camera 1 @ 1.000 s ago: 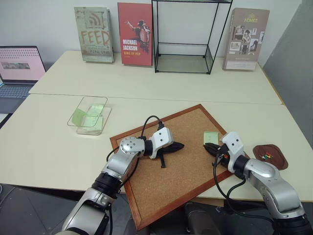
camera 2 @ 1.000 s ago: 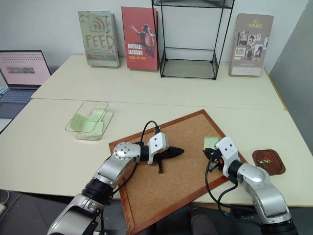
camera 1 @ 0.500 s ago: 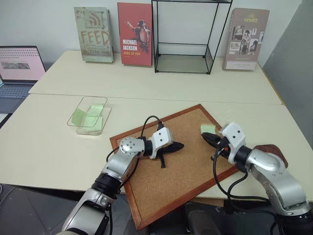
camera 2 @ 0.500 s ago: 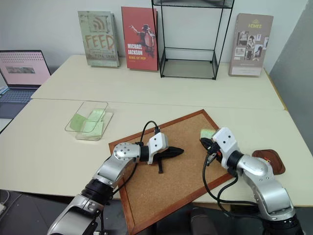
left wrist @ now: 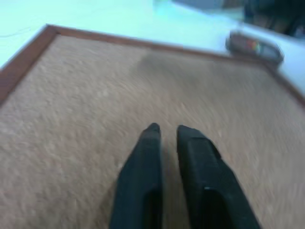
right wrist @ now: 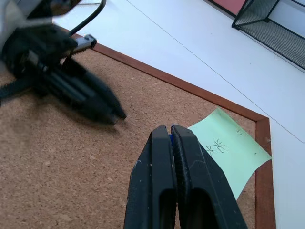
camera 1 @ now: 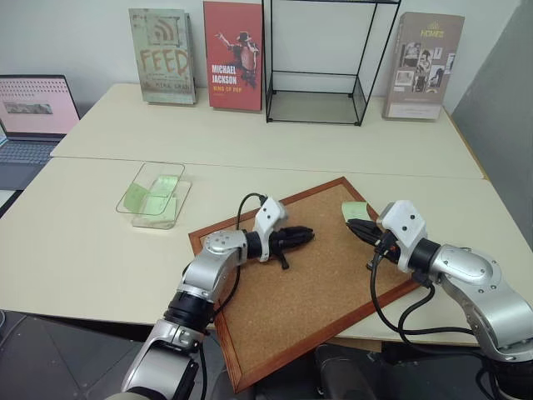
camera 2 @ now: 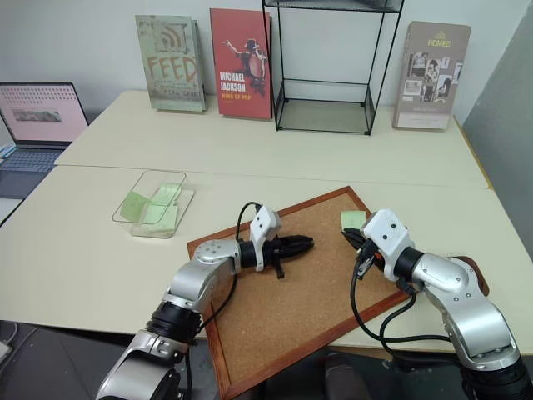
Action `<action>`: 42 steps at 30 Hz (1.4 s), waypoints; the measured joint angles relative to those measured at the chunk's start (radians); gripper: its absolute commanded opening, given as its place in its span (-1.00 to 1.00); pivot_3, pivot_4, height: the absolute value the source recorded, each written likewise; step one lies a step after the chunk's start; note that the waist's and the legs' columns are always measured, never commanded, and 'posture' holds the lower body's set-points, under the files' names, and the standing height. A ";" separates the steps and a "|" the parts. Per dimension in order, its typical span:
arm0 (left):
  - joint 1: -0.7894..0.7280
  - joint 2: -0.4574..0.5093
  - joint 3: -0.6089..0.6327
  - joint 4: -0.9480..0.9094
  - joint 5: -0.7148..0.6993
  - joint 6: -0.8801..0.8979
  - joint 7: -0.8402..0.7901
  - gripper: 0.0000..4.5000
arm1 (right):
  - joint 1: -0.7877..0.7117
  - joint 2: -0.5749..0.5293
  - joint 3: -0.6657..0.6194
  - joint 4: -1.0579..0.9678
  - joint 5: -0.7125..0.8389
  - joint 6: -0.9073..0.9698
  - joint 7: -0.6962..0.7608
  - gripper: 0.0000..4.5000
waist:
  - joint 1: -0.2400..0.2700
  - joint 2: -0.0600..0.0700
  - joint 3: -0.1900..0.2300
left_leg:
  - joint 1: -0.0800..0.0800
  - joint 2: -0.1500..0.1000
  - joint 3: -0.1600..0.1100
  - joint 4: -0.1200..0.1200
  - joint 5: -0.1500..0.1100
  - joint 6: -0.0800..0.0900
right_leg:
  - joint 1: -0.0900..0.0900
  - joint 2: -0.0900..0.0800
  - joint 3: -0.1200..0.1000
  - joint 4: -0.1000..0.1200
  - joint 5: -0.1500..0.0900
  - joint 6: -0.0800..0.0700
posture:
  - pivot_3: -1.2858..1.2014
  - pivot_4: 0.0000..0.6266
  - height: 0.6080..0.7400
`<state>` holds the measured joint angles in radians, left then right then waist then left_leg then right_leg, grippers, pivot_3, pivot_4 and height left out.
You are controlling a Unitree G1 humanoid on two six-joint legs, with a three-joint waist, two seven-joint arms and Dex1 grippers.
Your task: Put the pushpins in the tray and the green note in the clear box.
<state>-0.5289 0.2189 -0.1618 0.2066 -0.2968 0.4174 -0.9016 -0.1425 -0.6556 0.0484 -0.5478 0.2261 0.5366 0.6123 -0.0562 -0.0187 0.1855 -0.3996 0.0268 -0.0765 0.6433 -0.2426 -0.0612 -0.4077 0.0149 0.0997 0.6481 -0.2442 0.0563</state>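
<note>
Two black claws are hovering over the wood-framed corkboard at the lower centre of the head views, with the job seemingly about half done. The left claw, at mid-frame over bare cork, is showing a narrow gap between its fingers in its own wrist view and is carrying nothing. The right claw is pressed fully together; a sliver of blue is showing between its tips, too small to identify. The green note is held up above the board near its right corner, gripped at the right claw's tips, its far edge reaching over the wooden frame. The clear box, at middle left on the counter, is already holding other green slips and is sitting well apart from the note, across the whole board. The tray, blurred in the left wrist view, is sitting just off the board's right edge with coloured specks inside that are probably pushpins; whether all are in cannot be told. Left to do, by this reading: carrying the note to the box. Open counter is lying between board and box, so the route looks free; the raised frame under the note's edge could be snagging a low carry.
</note>
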 measured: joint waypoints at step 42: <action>-0.147 -0.099 0.190 0.064 -0.254 0.272 0.126 0.84 | -0.159 -0.020 0.079 0.077 -0.274 -0.245 0.083 -1.00 | 0.003 -0.001 0.000 | 0.000 -0.001 -0.001 0.001 0.000 0.000 | 0.000 0.000 0.000 0.001 0.000 0.000 | 0.03 -0.52 1.00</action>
<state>-0.6760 0.1194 0.0278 0.2709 -0.5513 0.6894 -0.7760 -0.3012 -0.6761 0.1277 -0.4706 -0.0482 0.2917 0.6953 -0.0528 -0.0193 0.1859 -0.3994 0.0260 -0.0771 0.6439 -0.2426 -0.0615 -0.4078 0.0147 0.0995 0.6492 -0.2437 0.0562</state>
